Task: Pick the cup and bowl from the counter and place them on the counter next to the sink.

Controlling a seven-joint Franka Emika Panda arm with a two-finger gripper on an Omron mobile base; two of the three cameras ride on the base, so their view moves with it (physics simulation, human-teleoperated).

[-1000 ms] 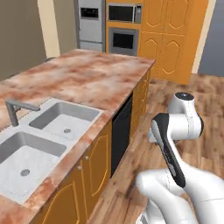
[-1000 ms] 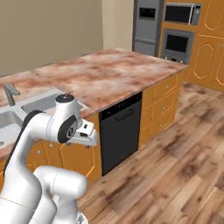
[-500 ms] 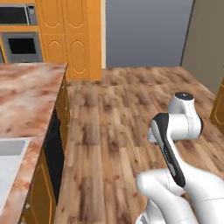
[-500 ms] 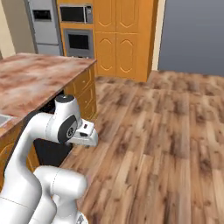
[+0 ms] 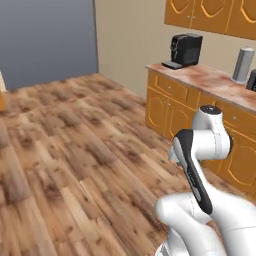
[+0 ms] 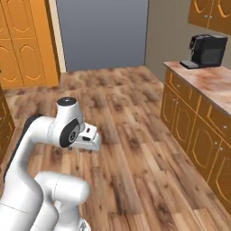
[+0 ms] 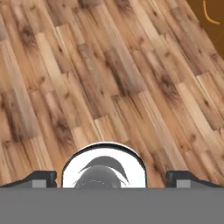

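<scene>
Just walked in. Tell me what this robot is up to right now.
Nothing is being handled at this moment. The arm is folded close over its base, and the claw points down at bare wooden floor with nothing between its fingers. Ahead on the right runs a counter over orange cabinets, with a black coffee machine on it and a grey canister further along. The robot stands out on the open floor, apart from that counter.

Your arm is glossy white, built of rounded, bulbous segments, with a long black strip along one link and dark grey round caps at the joints. On your hand you see a light grey, boxy block with small dark details.
</scene>
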